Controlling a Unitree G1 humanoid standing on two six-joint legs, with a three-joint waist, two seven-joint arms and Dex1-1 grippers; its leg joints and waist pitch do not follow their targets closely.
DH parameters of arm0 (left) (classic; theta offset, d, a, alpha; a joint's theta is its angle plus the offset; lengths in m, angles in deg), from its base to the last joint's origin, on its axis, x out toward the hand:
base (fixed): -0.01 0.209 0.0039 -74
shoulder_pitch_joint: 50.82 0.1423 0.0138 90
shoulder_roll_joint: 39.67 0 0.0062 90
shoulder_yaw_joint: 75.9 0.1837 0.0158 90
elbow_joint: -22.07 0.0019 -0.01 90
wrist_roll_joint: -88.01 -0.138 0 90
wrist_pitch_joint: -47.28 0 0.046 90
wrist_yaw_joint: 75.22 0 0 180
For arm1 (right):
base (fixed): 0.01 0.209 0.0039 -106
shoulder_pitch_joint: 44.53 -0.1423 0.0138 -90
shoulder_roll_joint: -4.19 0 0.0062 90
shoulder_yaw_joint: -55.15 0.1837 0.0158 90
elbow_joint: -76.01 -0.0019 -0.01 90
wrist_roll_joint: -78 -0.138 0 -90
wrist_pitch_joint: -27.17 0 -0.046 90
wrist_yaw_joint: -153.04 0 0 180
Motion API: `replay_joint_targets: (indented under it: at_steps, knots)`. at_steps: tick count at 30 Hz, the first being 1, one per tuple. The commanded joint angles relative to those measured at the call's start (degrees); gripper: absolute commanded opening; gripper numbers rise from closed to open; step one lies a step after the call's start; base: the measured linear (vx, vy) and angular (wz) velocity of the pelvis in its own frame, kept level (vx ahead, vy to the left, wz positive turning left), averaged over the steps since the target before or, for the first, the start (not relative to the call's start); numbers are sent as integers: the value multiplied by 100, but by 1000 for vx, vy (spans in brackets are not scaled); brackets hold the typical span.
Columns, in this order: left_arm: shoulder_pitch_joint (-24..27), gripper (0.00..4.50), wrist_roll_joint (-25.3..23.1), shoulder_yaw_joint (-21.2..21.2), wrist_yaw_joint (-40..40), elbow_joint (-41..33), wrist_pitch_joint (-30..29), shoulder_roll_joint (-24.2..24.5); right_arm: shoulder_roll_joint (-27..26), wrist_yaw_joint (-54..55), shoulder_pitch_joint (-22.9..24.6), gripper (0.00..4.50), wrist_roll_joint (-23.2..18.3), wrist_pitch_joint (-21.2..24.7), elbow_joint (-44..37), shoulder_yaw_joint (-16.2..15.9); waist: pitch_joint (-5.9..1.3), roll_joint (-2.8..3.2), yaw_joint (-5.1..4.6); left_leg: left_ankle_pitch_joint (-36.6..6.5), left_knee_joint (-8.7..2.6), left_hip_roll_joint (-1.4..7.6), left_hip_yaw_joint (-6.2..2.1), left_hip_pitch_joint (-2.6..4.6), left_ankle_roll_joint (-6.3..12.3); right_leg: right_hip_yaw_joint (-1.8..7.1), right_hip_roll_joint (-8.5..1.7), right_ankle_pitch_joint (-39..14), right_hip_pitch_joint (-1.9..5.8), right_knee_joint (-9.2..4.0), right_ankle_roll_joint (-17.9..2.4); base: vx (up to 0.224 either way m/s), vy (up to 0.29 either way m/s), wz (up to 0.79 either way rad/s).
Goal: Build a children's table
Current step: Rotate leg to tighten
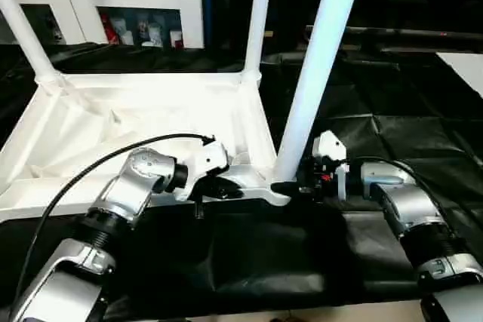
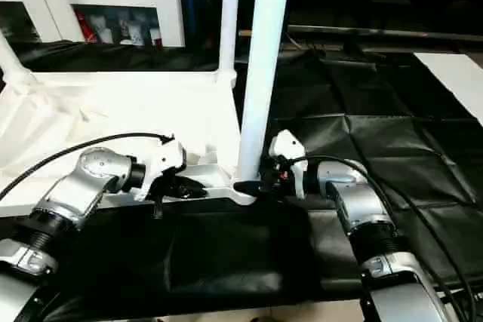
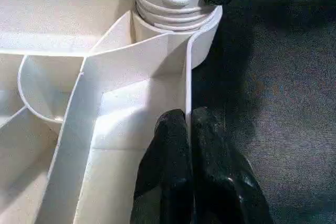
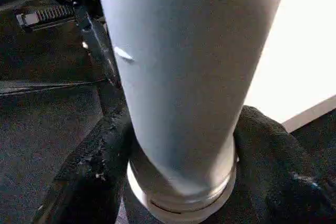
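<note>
The children's table lies upside down on black cloth, its white top (image 1: 136, 122) showing the ribbed underside. Three white tube legs stand in corner sockets: far left (image 1: 23, 32), far right (image 1: 259, 13) and near right (image 1: 321, 65). My left gripper (image 1: 226, 188) is shut on the top's thin front rim wall (image 3: 187, 93), just beside the near right socket; one black finger (image 3: 168, 150) sits on each side of the wall. My right gripper (image 1: 290, 186) is closed around the base of the near right leg (image 4: 184, 77), with its fingers (image 4: 94, 166) pressed against both sides.
A white cabinet with glass doors (image 1: 113, 5) stands behind the table at the back left. Black cloth (image 1: 249, 262) covers the floor around the top. A white sheet (image 1: 468, 65) lies at the far right, and a dark bar (image 1: 407, 35) runs along the back.
</note>
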Motion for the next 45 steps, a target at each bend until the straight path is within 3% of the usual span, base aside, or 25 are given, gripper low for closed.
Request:
replay_joint_targets:
  at_steps: [1, 5, 6, 7, 9, 10, 11, 14, 15, 18, 22, 24, 25, 26, 27, 28, 33, 34, 37, 39, 40, 42, 43, 44, 45]
  knots:
    - [21, 0, 169, -49, 0, 42, 33, -99, -27, -147, -22, 262, -11, 103, 53, -112, -290, -96, 15, -1124, -349, 110, 33, -13, 391, 205, -245, -1444, 310, -361, -1122, 0, 0, 0]
    - [53, 0, 48, -74, -279, 82, -65, -127, -110, -22, 69, 259, 3, 128, 104, -74, -286, -86, 12, -1113, -348, 106, 36, -14, 400, 206, -245, -1453, 307, -369, -1109, 0, 0, 0]
    - [40, 0, -3, -75, -405, 135, -114, -163, -199, 193, 100, 252, -5, 138, 143, -1, -273, -31, 12, -1209, -359, 107, 33, -3, 375, 207, -246, -1572, 294, -393, -1091, 0, 0, 0]
    - [30, 0, -36, -74, -488, 169, -146, -189, -258, 342, 119, 252, -13, 148, 168, 51, -265, -31, 4, -1273, -365, 108, 36, -1, 347, 209, -244, -1655, 288, -411, -1067, 0, 0, 0]
    - [-24, 0, -109, -83, -748, 292, -227, -313, -457, 957, 127, 240, 55, 101, 348, 189, -246, 29, -15, -1543, -395, 104, 12, 29, 164, 208, -254, -2124, 262, -458, -950, 0, 0, 0]
    - [-47, 0, -130, -86, -841, 339, -250, -366, -528, 1176, 127, 226, 82, 99, 415, 232, -236, -11, -53, -1695, -409, 95, 2, 22, 92, 196, -240, -2315, 266, -487, -885, 0, 0, 0]
    - [-128, 0, -205, -89, -1109, 482, -275, -503, -674, 1708, 124, 220, 190, 108, 559, 286, -249, 31, -50, -1752, -409, 89, -11, 37, 64, 193, -245, -2385, 273, -486, -859, 0, 0, 0]
    - [-383, 0, -344, -135, -1922, 881, -366, -988, -1150, 3022, 90, 209, 304, 251, 877, 489, -234, 22, -103, -2052, -409, 60, -25, 83, -42, 179, -230, -2844, 223, -563, -693, 0, 0, 0]
    - [-482, 0, -364, -140, -2208, 1007, -418, -1225, -1399, 3514, 17, 209, 300, 344, 994, 589, -237, 64, -124, -2119, -414, 57, -42, 82, -59, 173, -238, -2992, 221, -583, -626, 0, 0, 0]
    - [-669, 0, -456, -129, -2747, 1238, -477, -1708, -1939, 4476, -235, 206, 314, 525, 1261, 752, -240, 83, -199, -2282, -415, 31, -73, 82, -79, 129, -230, -3269, 210, -648, -481, 0, 0, 0]
    - [-740, 0, -579, -47, -2925, 1335, -409, -1910, -2234, 4765, -433, 205, 368, 497, 1379, 700, -246, 58, -226, -2337, -431, 36, -74, 68, 27, 106, -225, -3193, 205, -681, -452, 0, 0, 0]
    - [-756, 0, -585, -52, -2888, 1360, -358, -1955, -2315, 4585, -500, 205, 520, 283, 1402, 497, -242, -7, -217, -2406, -427, 33, -68, 67, 90, 102, -231, -3303, 190, -712, -388, 0, 0, 0]
    - [-742, 0, -569, -64, -2825, 1321, -341, -1923, -2302, 4362, -485, 205, 560, 138, 1369, 412, -247, 13, -203, -2393, -437, 41, -76, 59, 89, 106, -245, -3280, 195, -704, -385, 0, 0, 0]
    - [-735, 0, -564, -70, -2795, 1308, -328, -1904, -2298, 4268, -470, 205, 576, 72, 1349, 386, -246, -45, -196, -2352, -437, 43, -73, 45, 118, 106, -248, -3265, 198, -689, -383, 0, 0, 0]
    - [-695, 0, -550, -84, -2713, 1257, -304, -1820, -2255, 4088, -435, 239, 543, 15, 1299, 397, -249, -96, -192, -2307, -434, 42, -64, 43, 139, 109, -250, -3264, 200, -695, -376, 0, 0, 0]
    - [-684, 0, -550, -88, -2683, 1247, -286, -1793, -2242, 4036, -429, 260, 532, -4, 1290, 408, -249, -73, -180, -2273, -440, 45, -71, 36, 155, 114, -264, -3251, 207, -679, -383, 0, 0, 0]
    - [-392, 0, -313, -172, -1854, 868, -101, -1273, -1654, 2723, -317, 300, 477, -126, 972, 198, -268, -95, -136, -1808, -447, 85, -34, -27, 336, 167, -272, -2540, 270, -593, -619, 0, 0, 0]
    - [-291, 0, -228, -168, -1525, 730, -26, -1083, -1408, 2305, -280, 300, 449, -179, 841, 155, -266, -60, -131, -1771, -448, 92, -25, -8, 330, 177, -272, -2450, 256, -589, -661, 0, 0, 0]
    - [-154, 0, -135, -123, -1004, 538, 15, -779, -1027, 1592, -227, 300, 300, -153, 598, 174, -282, -63, -125, -1660, -437, 108, -13, -8, 386, 176, -261, -2128, 287, -536, -865, 0, 0, 0]
    - [-33, 0, -64, -34, -416, 351, 99, -471, -543, 679, -75, 300, 187, -101, 224, 16, -306, -39, -98, -1420, -416, 125, 10, 8, 442, 188, -247, -1564, 303, -471, -1083, 33, -10, 3]
    - [-18, 0, -42, -29, -323, 318, 112, -440, -488, 571, -55, 300, 211, -127, 197, -5, -306, 78, -79, -1239, -412, 130, 8, 12, 480, 196, -241, -1214, 309, -429, -1199, 0, 0, 0]
    - [15, 0, 19, -17, -105, 230, 95, -366, -369, 379, -23, 300, 255, -151, 150, -36, -325, 11, -82, -1014, -389, 120, 27, -2, 526, 184, -215, -731, 336, -372, -1368, 0, 0, 0]
    - [38, 0, 66, -14, 28, 155, 70, -312, -282, 245, -10, 300, 263, -102, 113, -49, -331, 14, -63, -950, -381, 119, 32, 9, 537, 186, -219, -624, 339, -353, -1413, 0, 0, 0]
    - [66, 0, 153, -28, 222, 61, 58, -242, -181, 134, 6, 300, 271, -84, 79, -50, -333, 87, -41, -828, -373, 127, 31, 20, 561, 187, -221, -416, 348, -324, -1508, 0, 0, 0]
    - [66, 0, 153, -28, 222, 61, 58, -242, -181, 134, 6, 300, 271, -84, 79, -50, -337, 92, -28, -766, -353, 132, 58, 50, 575, 184, -198, -177, 338, -312, -1604, 51, 22, 2]
